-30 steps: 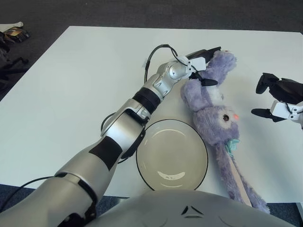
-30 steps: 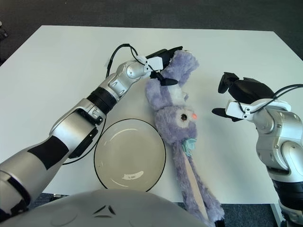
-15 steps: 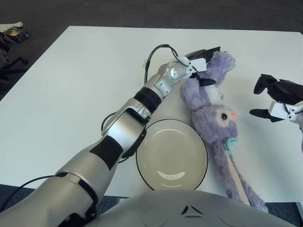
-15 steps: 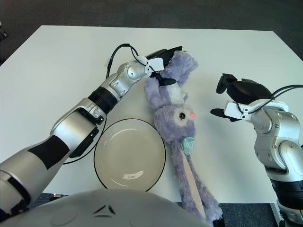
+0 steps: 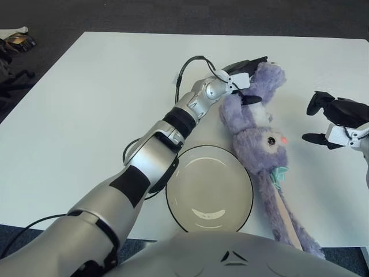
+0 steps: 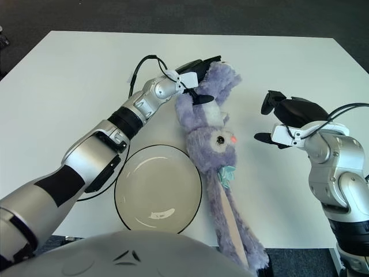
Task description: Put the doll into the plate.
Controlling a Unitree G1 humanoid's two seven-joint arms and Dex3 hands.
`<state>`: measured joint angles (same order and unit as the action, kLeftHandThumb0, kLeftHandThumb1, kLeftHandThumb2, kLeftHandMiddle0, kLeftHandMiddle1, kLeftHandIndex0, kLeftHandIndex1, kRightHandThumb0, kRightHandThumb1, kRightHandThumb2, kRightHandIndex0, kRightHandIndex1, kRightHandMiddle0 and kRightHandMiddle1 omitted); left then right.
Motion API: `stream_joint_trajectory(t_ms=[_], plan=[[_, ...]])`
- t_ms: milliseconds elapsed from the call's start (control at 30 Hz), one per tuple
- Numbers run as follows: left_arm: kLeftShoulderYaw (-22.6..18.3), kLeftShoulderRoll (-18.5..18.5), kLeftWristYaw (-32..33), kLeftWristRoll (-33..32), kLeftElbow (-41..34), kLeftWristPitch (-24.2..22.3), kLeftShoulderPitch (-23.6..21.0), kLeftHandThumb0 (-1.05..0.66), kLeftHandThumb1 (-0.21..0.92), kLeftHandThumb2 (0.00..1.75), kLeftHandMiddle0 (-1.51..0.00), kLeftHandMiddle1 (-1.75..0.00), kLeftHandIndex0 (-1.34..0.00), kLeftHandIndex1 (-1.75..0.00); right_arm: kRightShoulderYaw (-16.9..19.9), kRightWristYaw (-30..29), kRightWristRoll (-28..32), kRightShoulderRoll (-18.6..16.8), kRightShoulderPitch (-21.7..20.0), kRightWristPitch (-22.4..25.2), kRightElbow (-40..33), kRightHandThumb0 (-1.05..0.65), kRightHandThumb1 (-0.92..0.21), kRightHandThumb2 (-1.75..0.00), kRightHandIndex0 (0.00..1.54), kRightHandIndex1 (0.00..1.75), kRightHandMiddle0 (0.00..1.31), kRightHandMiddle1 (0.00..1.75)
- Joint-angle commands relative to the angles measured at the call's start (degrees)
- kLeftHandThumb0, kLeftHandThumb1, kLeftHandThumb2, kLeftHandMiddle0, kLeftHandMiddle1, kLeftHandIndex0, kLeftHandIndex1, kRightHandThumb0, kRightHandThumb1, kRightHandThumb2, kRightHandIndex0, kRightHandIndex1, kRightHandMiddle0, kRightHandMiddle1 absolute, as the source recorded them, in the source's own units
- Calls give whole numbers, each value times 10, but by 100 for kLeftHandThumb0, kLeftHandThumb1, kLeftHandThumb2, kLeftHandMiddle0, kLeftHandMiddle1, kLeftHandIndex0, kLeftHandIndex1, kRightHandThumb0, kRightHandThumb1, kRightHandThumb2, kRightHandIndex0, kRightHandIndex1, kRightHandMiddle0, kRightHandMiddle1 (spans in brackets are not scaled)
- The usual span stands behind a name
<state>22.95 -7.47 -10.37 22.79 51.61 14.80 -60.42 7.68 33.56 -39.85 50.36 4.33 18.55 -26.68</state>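
While the left robot hand (image 5: pixel 245 81) grips the purple doll (image 5: pixel 256 135) on the table (image 5: pixel 86 104), the plate (image 5: pixel 209 187) sits just left of it. From the right eye, the right robot hand (image 6: pixel 282 118) hovers open, right of the doll.

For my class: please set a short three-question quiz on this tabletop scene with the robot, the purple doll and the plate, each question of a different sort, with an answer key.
1. True or false: the purple doll already lies wholly inside the plate.
2. Multiple choice: which hand grips the doll's far end? A. left hand B. right hand C. neither
3. Fill in: the right hand is in the air to the doll's ____ side, holding nothing.

Key
1. False: it lies on the white table beside the plate, to its right, only brushing the rim.
2. A
3. right
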Motion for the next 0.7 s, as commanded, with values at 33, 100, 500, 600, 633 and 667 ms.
stream_joint_trajectory(t_ms=[33,100,500,600,633,667], plan=[[-19,13,22,-9,4,8,8,-17,9,127,-110,-175,-48,-175,6,-14,-4,-17,1,10,6,-74,-67,-73,23,128,0,161],[-32,13,26,-19,-7,-4,15,-10,8,133,-111,-175,-60,-175,5,-15,-5,-19,1,12,10,-75,-67,-73,22,126,0,160],[-91,-7,69,-67,-57,-73,42,7,10,147,-118,-175,-94,-175,4,-5,-3,-9,7,1,12,-78,-72,-69,21,125,0,152],[-97,-2,89,-67,-51,-62,43,10,10,150,-118,-175,-96,-175,7,-1,-3,-6,11,-1,8,-79,-74,-66,20,126,0,148],[-98,-1,94,-67,-48,-58,43,11,11,150,-118,-175,-97,-175,9,0,-4,-6,14,-1,3,-80,-75,-65,20,126,0,146],[-101,0,100,-68,-42,-52,42,11,11,150,-118,-175,-97,-175,6,-4,-5,-7,13,-4,8,-80,-75,-64,20,125,0,145]])
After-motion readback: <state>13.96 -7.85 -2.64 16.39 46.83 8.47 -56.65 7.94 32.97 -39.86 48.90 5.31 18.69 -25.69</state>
